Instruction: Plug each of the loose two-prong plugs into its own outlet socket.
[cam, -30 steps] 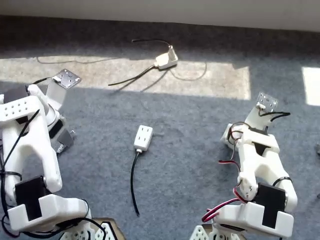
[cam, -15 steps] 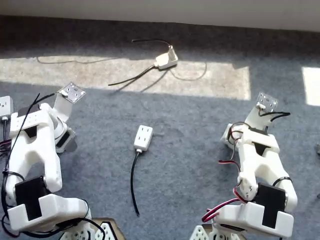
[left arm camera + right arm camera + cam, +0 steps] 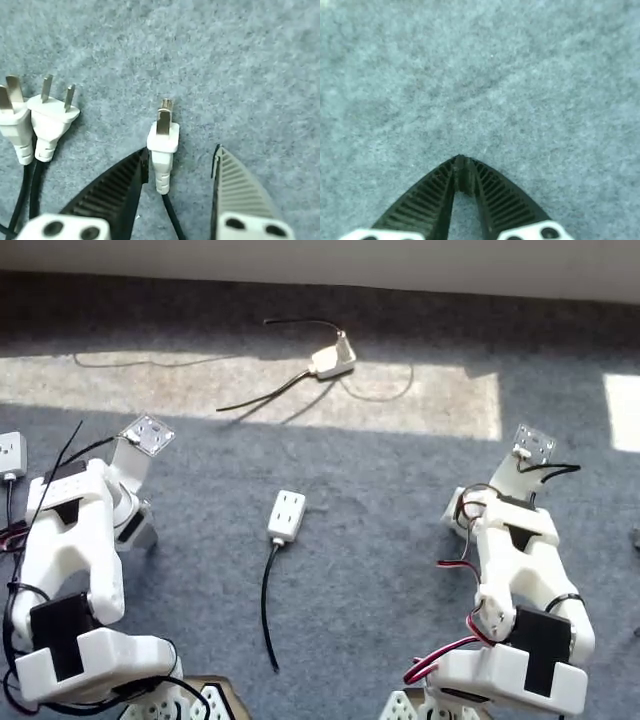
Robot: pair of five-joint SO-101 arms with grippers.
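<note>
On the grey carpet, a white two-prong plug with a black cord lies between the fingers of my open left gripper, close to the dark finger and apart from the other. Two more white plugs lie side by side just off to one side, prongs pointing the same way. A white outlet block with a black cable sits mid-floor between the arms. My right gripper is shut on nothing, just over bare carpet. In the high view the left arm covers the plugs.
A second outlet block with thin cables lies far back in the sunlit strip. A third white outlet shows at the left edge. The right arm stands folded at the right. Open carpet lies around the middle outlet block.
The left arm has swung to the right, towards the middle, uncovering the white outlet at the left edge. The right arm has kept still.
</note>
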